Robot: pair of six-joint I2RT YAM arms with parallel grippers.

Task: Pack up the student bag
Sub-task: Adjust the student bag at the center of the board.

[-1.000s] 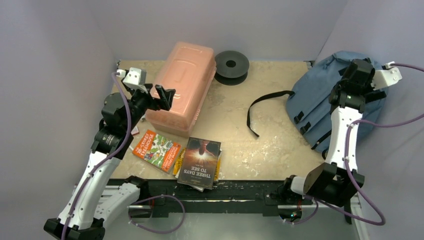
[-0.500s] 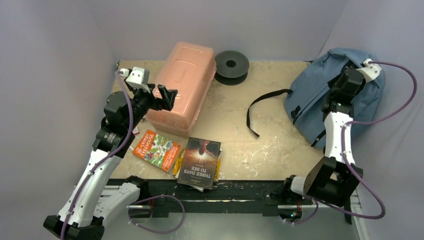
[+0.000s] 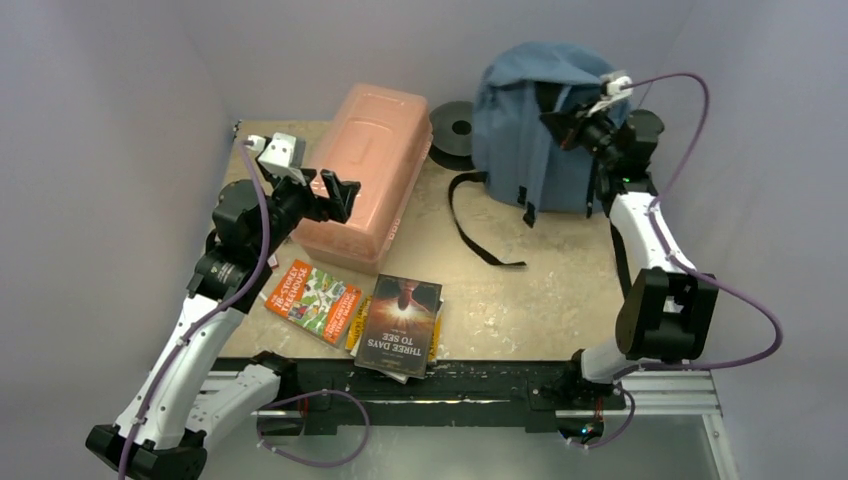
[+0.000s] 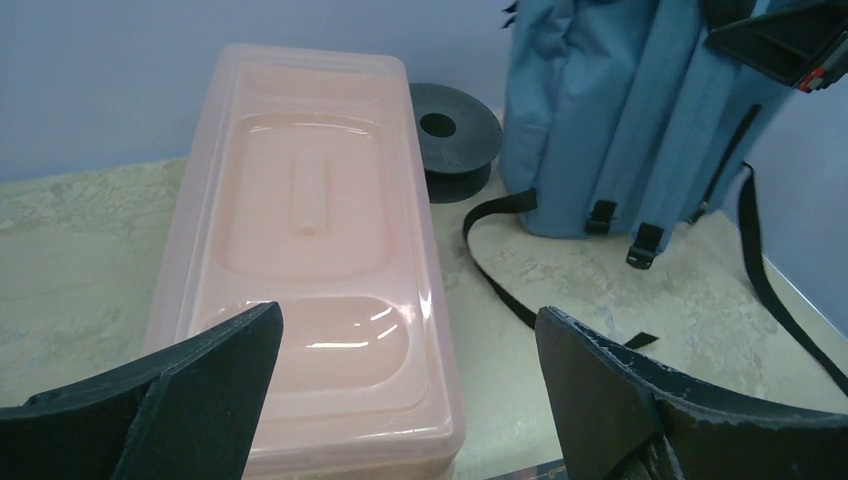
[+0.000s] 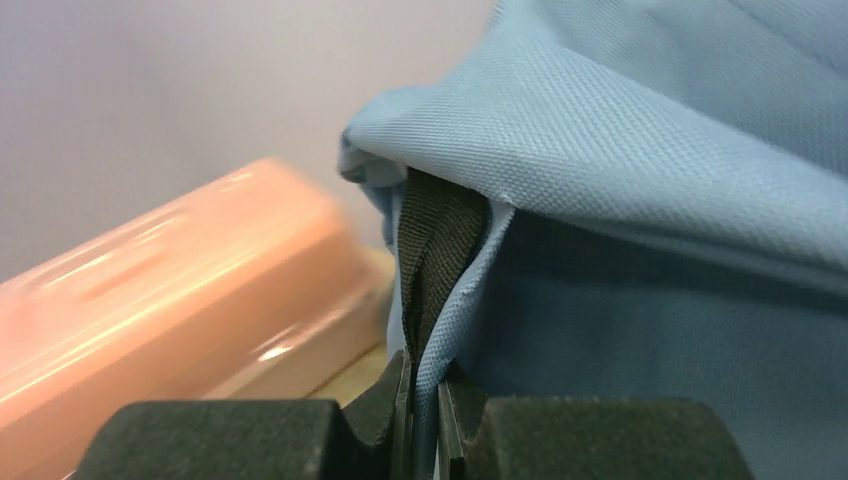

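The student bag (image 3: 520, 120), blue-grey fabric with black straps, stands upright at the back of the table, right of centre. My right gripper (image 3: 563, 122) is at its upper right side, shut on a fold of its blue fabric and black webbing (image 5: 430, 270), pinched between the jaws of the right gripper (image 5: 422, 400). The bag (image 5: 650, 200) fills most of that wrist view. My left gripper (image 3: 335, 195) hangs open over the near end of the pink box (image 3: 365, 170), nothing between its fingers. In the left wrist view the left gripper (image 4: 408, 320) frames the box (image 4: 310, 220), with the bag (image 4: 600, 110) behind.
A black spool (image 3: 452, 130) sits just left of the bag, right of the pink box's far end. A loose black strap (image 3: 470, 225) trails onto the table. At least three books lie near the front edge: a colourful one (image 3: 312, 298), and a dark one (image 3: 400, 322) on top of a yellow one. Purple walls close in on three sides.
My right gripper has shut on the bag and carried it from the back right corner leftward, standing it upright beside the spool. The left arm has barely moved.
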